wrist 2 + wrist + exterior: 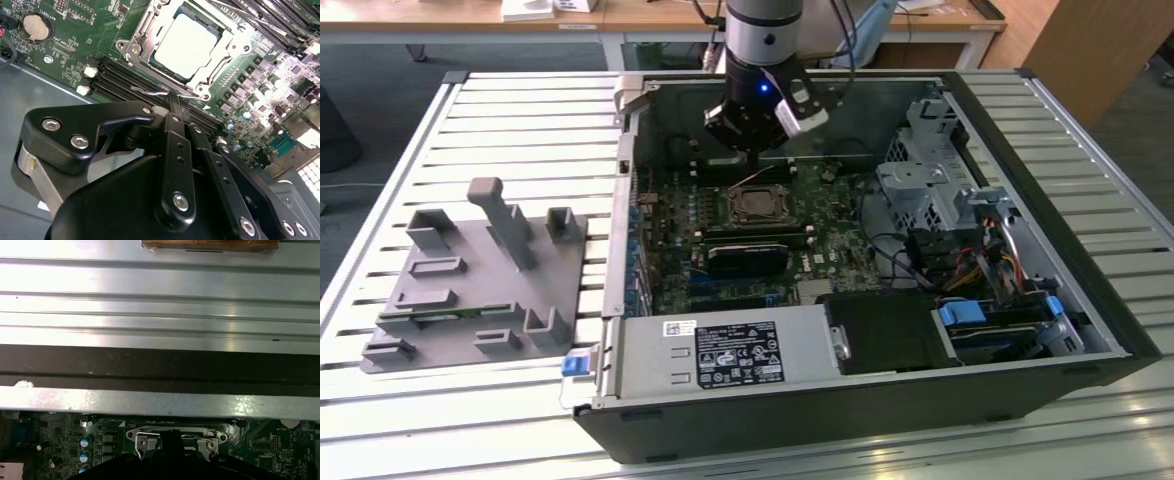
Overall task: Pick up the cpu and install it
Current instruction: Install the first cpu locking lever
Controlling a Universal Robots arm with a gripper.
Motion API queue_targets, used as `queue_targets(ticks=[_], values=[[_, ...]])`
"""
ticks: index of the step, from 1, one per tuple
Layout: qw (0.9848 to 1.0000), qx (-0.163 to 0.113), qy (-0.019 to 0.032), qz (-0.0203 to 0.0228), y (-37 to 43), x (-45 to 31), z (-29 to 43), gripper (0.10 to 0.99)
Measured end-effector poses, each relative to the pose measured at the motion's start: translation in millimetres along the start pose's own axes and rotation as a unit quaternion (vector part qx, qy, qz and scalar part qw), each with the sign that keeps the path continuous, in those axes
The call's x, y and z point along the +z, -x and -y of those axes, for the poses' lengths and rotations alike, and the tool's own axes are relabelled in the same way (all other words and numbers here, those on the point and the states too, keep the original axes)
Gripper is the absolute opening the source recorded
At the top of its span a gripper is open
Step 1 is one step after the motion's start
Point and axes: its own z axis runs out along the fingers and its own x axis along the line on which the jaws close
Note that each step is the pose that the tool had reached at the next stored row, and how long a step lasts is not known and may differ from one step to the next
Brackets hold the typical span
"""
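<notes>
Silver metal is shining on top of the cpu (186, 44), which is lying flat inside the square socket frame (145, 30) on the green motherboard (720, 215). The motherboard is sitting in the open computer case (1067, 330), and the case is resting on the slatted tabletop (520, 110), toward the exterior view's right edge. A grey holder tray (467, 290) is standing on the tabletop near the exterior view's left edge, well apart from the case.

The gripper (175, 107) is hanging just beside the socket, near the far wall of the case in the exterior view. In the second wrist view its black fingers (176, 150) are looking pressed close together, with nothing showing between them, so it is holding nothing. The tips are pointing down near a thin wire lever (150, 91) at the edge of the socket, but I cannot tell if they are touching it.

The cpu is looking small, flat, stiff and light. Its smooth metal top is probably slippery, and its underside is likely easy to hurt. The best place to take hold would be two opposite edges, keeping it level. It already seems to be sitting in its place.
</notes>
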Motion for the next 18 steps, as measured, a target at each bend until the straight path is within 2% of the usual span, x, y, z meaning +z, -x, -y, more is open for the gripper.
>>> queue_targets(ticks=[8, 18], values=[[1.0, 0.0, 0.0008, -0.0001, 0.6, 4.6, -0.4, 0.106], [1.0, 0.0, 0.0009, 0.0, 7.1, 10.8, -5.0, 0.106]])
